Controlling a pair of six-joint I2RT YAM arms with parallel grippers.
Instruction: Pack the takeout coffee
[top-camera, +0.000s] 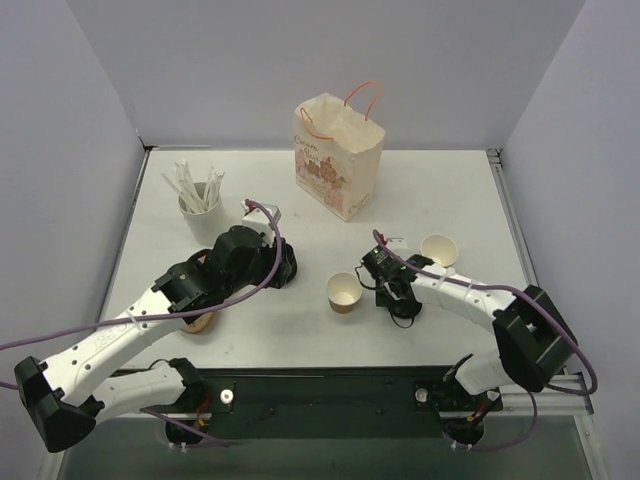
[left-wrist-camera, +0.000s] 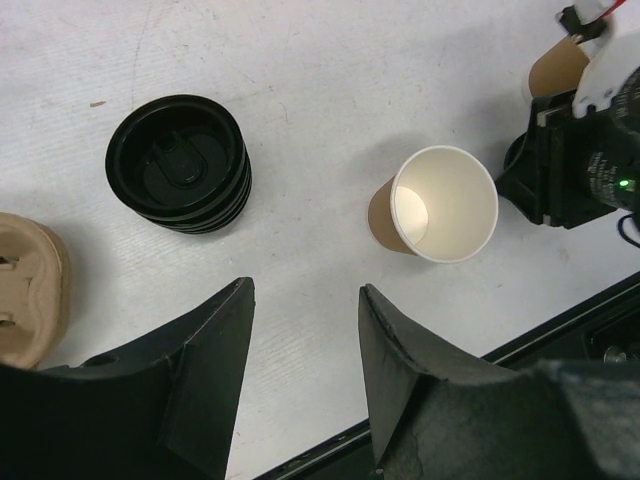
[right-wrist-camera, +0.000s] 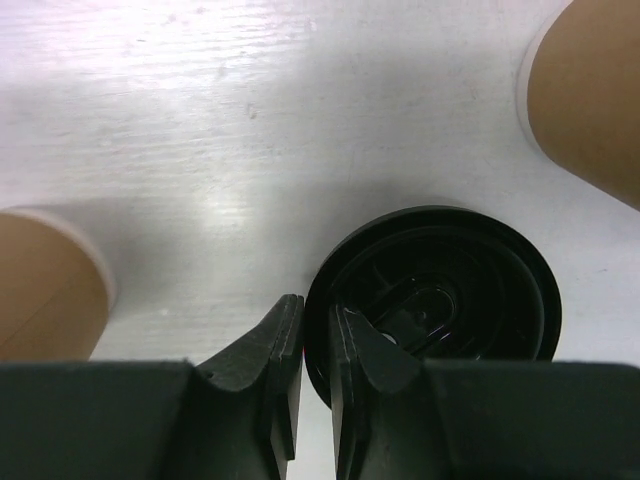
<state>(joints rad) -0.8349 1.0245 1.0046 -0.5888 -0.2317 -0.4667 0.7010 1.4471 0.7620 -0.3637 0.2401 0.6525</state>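
Now pinching black lid (right-wrist-camera: 440, 290) by rim in right gripper (right-wrist-camera: 315, 322); open cup (top-camera: 343, 292) just beside, 9 o'clock, top view; left gripper (left-wrist-camera: 305, 300) spread, empty.

Left gripper (left-wrist-camera: 305, 290) half open, right gripper (right-wrist-camera: 313, 306) pinched

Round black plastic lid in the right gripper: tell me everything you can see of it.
Glossy round black plastic lid, moulded in concentric rings, raised rim, small sip tab near centre. Level, facing the wrist camera, above the white table, between two brown paper cups, touching neither. The right gripper pinches its rim, one finger outside, one inside. Resting or lifted: cannot tell.
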